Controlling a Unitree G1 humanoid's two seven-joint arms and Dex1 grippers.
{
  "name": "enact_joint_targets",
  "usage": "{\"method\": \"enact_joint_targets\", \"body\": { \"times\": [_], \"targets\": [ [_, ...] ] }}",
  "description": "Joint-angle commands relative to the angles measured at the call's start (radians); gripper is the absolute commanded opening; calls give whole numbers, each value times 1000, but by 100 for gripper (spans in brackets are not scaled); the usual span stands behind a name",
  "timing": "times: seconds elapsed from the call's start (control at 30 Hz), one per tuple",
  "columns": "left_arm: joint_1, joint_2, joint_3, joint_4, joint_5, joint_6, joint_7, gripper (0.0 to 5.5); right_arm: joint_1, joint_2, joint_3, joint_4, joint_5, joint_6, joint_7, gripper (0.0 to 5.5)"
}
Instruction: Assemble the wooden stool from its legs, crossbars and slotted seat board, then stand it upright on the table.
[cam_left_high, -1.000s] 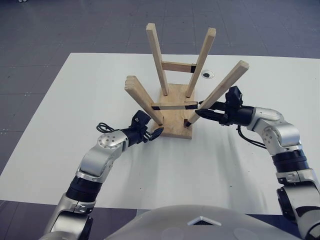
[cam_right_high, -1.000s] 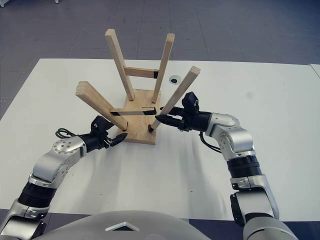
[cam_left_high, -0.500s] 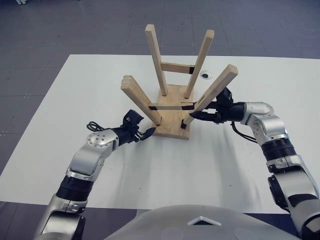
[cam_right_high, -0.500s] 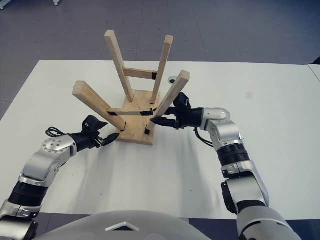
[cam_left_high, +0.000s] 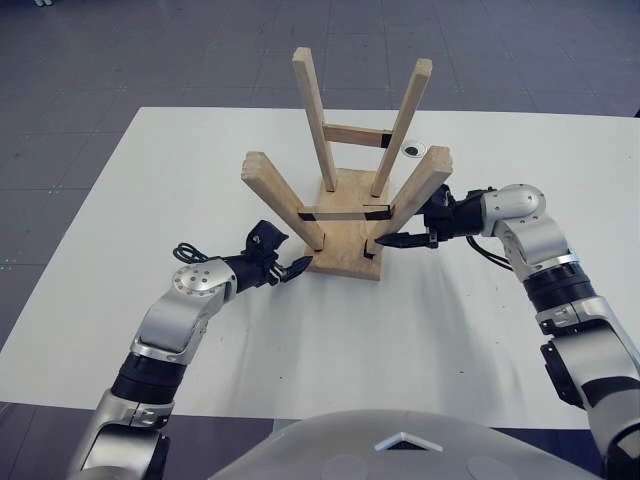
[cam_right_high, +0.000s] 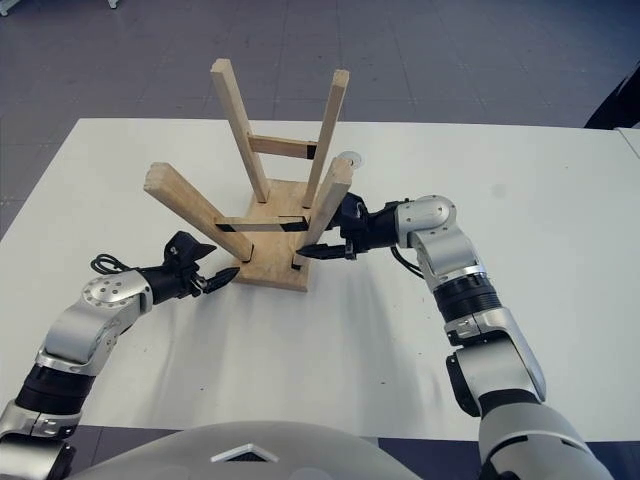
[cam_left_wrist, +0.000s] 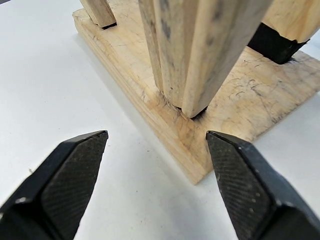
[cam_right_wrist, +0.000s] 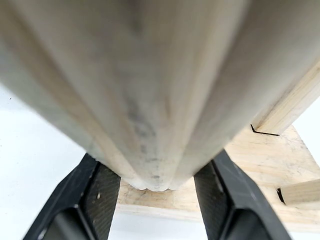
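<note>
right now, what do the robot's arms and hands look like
The left arm and right arm are rounded silver-grey shells with black joints. The left hand and right hand are black, each with two tapered fingers with finely textured pads. A black cable loops by each wrist.

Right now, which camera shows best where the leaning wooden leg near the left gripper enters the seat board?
The left wrist view: the leaning wooden leg meets the flat wooden seat board close up, beyond the open left gripper. Both eye views show that joint small, far off; the right wrist view mainly shows another leg.
</note>
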Motion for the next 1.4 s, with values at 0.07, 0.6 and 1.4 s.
{"method": "enact_joint_targets", "body": {
  "times": [0.07,0.6,1.4],
  "targets": [
    [84,13,-23,39,47,85,18,364,145,-52,33,-9,-98,-13,-40,203],
    [77,28,-32,39,61,70,2,364,130,-57,55,-20,-76,24,-37,203],
    [-816,-117,83,-463,-324,658,397,307,80,-2,62,-67,-79,144,-95,203]
  ]
}}
